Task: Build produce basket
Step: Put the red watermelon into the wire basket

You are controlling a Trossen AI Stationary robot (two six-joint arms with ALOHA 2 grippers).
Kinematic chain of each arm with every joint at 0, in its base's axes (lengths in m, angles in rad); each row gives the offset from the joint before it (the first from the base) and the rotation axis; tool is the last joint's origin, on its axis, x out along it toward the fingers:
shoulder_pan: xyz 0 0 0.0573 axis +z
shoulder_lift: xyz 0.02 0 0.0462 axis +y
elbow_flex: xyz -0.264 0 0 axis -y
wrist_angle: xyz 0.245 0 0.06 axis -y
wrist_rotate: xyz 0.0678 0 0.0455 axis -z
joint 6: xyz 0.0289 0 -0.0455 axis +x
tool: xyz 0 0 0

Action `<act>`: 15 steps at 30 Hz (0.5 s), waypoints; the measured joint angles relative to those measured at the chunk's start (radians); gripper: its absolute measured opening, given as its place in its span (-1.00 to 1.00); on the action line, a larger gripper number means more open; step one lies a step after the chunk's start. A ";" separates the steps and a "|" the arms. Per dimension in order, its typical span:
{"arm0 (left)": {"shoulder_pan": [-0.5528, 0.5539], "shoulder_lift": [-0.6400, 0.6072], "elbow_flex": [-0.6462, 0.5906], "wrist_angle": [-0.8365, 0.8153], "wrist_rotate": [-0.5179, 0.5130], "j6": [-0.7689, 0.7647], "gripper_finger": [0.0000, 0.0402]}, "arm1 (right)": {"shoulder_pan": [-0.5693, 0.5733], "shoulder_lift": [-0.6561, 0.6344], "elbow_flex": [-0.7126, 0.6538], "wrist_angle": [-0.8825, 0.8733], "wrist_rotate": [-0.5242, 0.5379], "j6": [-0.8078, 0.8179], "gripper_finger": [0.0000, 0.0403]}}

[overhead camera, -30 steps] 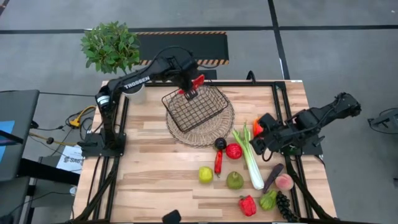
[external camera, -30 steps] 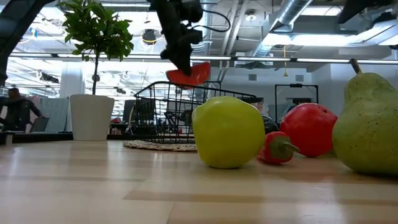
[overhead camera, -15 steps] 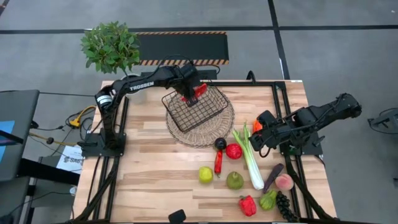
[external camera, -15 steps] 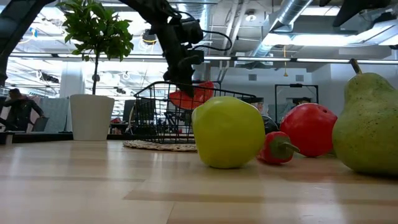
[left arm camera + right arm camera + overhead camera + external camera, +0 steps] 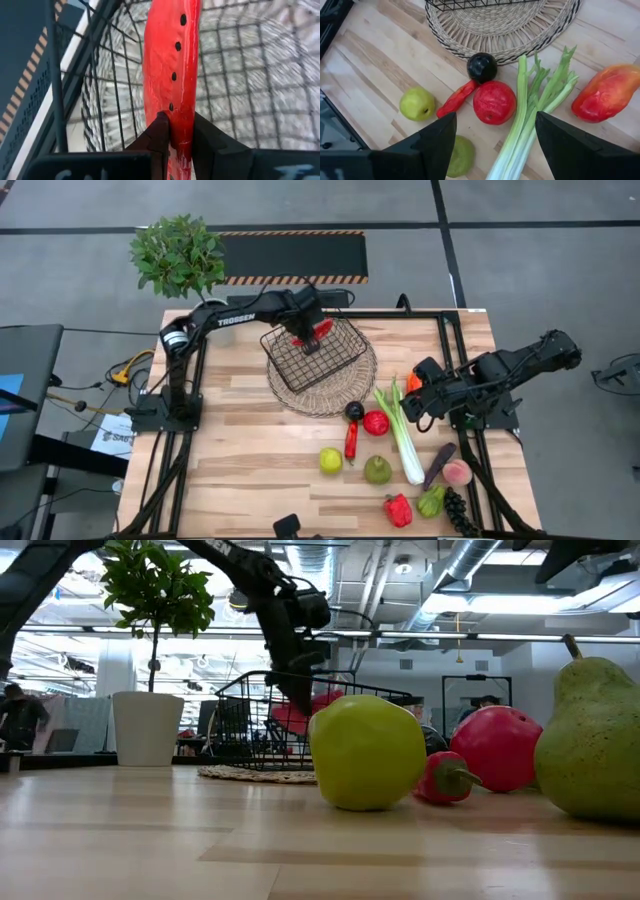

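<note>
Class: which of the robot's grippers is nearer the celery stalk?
Right. The right gripper hovers just beside the celery stalk; the left gripper is inside the basket, holding a watermelon slice.

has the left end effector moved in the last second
Yes. The left end effector, shut on the watermelon slice, has dropped from above the basket rim to inside it.

In the left wrist view, the red slice (image 5: 172, 75) is cut off at twelve o'clock. In the low view, it is partly hidden behind the yellow-green apple (image 5: 366, 752) and basket (image 5: 250, 730) wires.
</note>
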 joint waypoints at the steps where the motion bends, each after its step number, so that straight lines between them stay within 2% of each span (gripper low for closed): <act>1: 0.000 0.007 0.000 -0.005 -0.012 -0.005 -0.84 | 0.000 0.000 0.000 0.000 0.000 0.000 0.45; 15: -0.006 0.030 0.000 0.040 -0.040 -0.005 -0.70 | 0.000 0.000 0.000 0.002 0.000 0.010 0.45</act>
